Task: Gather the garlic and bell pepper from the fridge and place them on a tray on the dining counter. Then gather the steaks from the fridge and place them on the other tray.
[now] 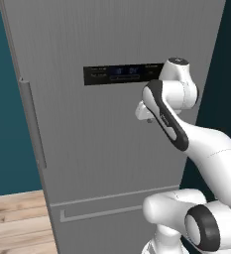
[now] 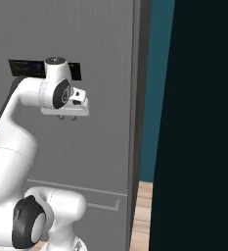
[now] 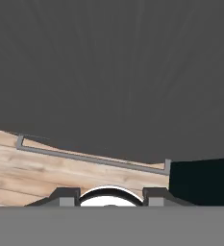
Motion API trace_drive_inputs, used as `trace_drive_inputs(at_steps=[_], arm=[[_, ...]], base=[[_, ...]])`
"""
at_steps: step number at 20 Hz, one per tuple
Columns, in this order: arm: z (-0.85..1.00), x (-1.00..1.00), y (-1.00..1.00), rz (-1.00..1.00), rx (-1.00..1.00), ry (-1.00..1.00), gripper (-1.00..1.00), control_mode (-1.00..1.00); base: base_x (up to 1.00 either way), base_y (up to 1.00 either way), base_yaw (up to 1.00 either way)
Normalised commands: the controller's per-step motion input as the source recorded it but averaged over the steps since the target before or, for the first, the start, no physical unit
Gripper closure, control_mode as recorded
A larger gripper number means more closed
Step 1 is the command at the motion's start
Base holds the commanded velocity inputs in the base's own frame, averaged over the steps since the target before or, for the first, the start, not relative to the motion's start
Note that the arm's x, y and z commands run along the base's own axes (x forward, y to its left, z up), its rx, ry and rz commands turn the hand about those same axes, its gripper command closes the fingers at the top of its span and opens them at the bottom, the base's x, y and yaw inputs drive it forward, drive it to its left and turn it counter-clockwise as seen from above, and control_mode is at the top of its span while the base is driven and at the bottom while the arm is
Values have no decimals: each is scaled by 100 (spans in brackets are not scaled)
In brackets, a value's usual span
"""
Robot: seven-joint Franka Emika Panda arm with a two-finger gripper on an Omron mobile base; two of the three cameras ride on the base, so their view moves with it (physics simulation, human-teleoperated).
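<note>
Fridge [image 1: 112, 124] door shut, handle [image 1: 32, 124] untouched; tool [image 2: 66, 116] hangs facing down before door, empty, opening unclear, pre-reach

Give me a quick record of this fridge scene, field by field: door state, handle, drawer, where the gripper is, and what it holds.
fridge: tall brushed grey steel, door shut
display strip: black, on the upper door
bar handle: long, vertical, at the door's left edge, untouched
drawer handle: low horizontal bar, drawer shut
gripper: in front of the door below the display strip, pointing down, away from both handles
jaws: slightly apart, nothing between them
floor: pale wood planks
</note>
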Motion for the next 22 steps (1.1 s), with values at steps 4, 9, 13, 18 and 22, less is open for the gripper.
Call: trace_drive_inputs(at_steps=[4, 9, 13, 18, 22], arm=[[0, -22, 0, 0, 0, -2, -100, -100], [0, -60, 0, 0, 0, -7, -100, -100], [-9, -68, 0, 0, -1, -8, -100, -100], [-17, -65, 0, 0, 0, -9, -100, -100], [-15, -61, 0, 0, 0, -11, -100, -100]], base=[[0, 0, 0], [0, 0, 0], [0, 0, 0], [0, 0, 0], [0, 0, 0]])
